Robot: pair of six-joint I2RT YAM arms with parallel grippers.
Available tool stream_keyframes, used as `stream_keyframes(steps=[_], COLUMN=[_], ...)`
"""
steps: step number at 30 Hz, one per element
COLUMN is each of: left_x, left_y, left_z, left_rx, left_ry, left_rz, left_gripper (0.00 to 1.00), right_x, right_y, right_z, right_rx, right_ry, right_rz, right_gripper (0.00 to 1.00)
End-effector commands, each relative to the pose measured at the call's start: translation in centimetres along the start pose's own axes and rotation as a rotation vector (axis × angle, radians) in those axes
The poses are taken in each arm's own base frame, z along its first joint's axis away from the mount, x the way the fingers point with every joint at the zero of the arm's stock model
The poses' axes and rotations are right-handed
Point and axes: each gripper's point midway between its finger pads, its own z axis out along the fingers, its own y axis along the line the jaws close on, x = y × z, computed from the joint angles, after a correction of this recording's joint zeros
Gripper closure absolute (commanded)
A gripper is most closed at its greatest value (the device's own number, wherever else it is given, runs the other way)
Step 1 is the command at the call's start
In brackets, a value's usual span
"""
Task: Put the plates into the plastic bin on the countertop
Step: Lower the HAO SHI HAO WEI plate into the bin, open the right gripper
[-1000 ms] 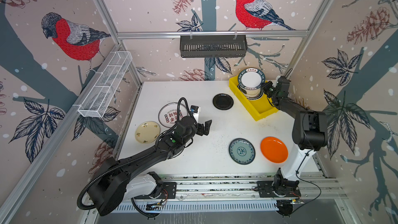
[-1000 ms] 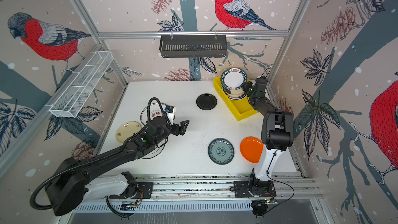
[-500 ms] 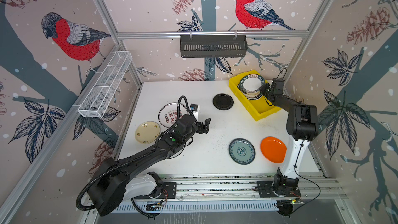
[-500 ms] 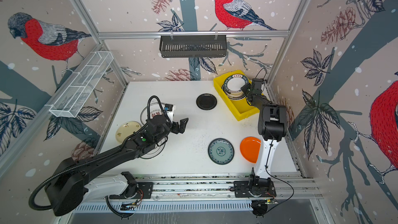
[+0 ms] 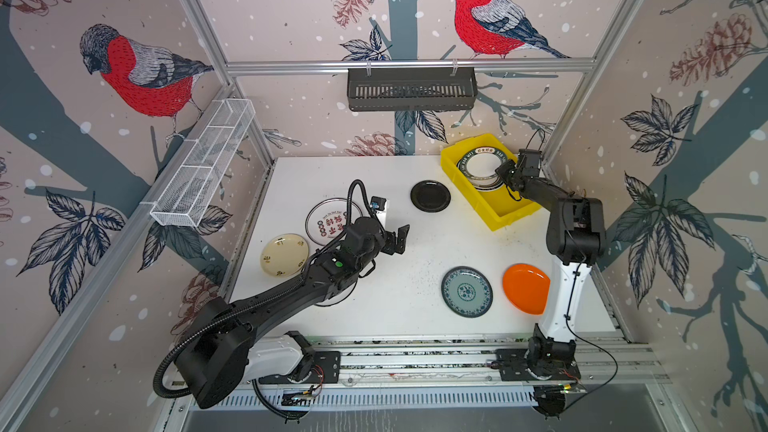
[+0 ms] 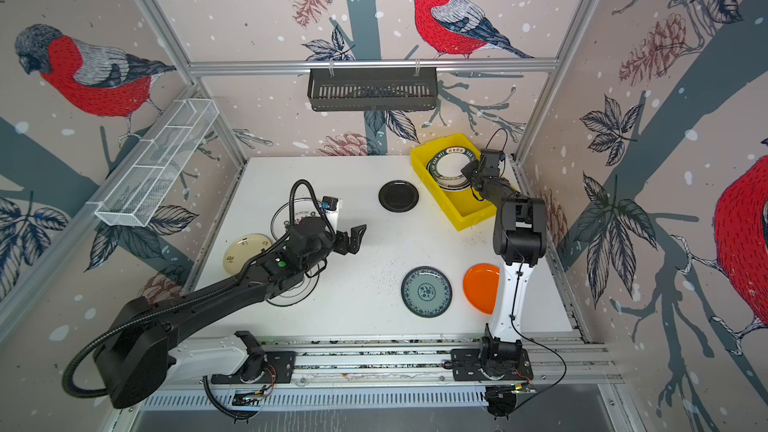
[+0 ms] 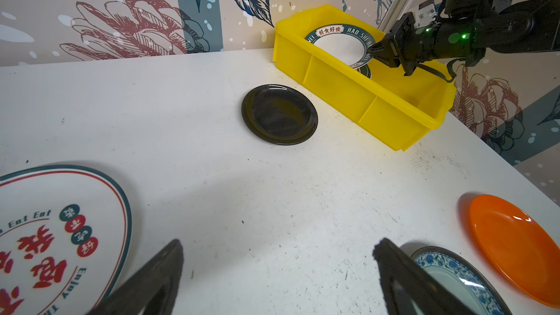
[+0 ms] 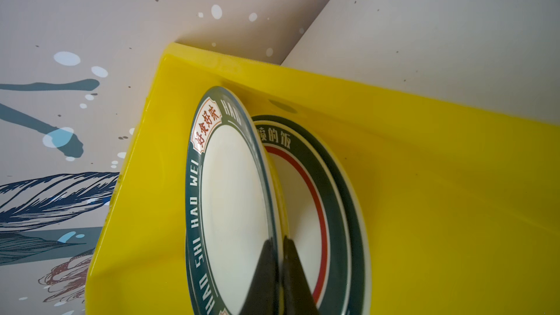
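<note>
Yellow plastic bin point(image 5: 471, 197) on the countertop point(image 5: 395, 292) is where we see the right gripper point(image 5: 503, 171) pinching the green-lettered plate point(image 5: 478, 166) by its rim, tilted, we judge, to slide onto the plate beneath point(image 8: 303, 201); the left gripper point(image 7: 278, 246) hovers wide open, empty.

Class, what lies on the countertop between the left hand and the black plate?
Nothing: only bare countertop separates left hand and black plate, clearest in the left wrist view.
</note>
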Motion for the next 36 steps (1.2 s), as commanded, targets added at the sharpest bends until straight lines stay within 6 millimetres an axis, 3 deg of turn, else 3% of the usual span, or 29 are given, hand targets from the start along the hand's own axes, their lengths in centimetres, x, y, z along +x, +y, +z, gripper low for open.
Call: stream_keyframes(steps=[1, 5, 13, 22, 26, 31, 36], left_x=[-0.6, -0.7, -0.6, -0.3, 0.6, 2.6, 4.0], left_y=[-0.3, -0.3, -0.5, -0.6, -2.3, -2.8, -3.3], left_z=[-0.2, -0.2, 0.0, 0.2, -0.3, -0.5, -0.8], left_rx=[0.017, 0.016, 0.025, 0.022, 0.129, 0.156, 0.199], left_ry=[-0.018, -0.017, -0.015, 0.009, 0.038, 0.109, 0.141], left_rz=[-0.007, -0.002, -0.007, -0.02, -0.02, -0.013, -0.035], left_gripper=[0.02, 0.02, 0.02, 0.02, 0.02, 0.02, 0.02], right_x=[0.6, 0.9, 0.3, -1.2, -1.0, 1.8, 6.8], right_y=[-0.9, -0.8, 0.7, 4.1, 4.6, 3.4, 1.7], right_z=[0.3, 0.0, -2.2, -8.5, -12.7, -17.5, -21.1], right_rx=[0.043, 0.038, 0.025, -0.019, -0.036, -0.065, -0.153], right_ry=[0.013, 0.02, -0.025, -0.141, -0.179, -0.167, -0.071], right_rz=[-0.018, -0.021, -0.06, -0.143, -0.171, -0.214, -0.259], right_gripper=[0.85, 0.76, 0.36, 0.24, 0.21, 0.2, 0.2])
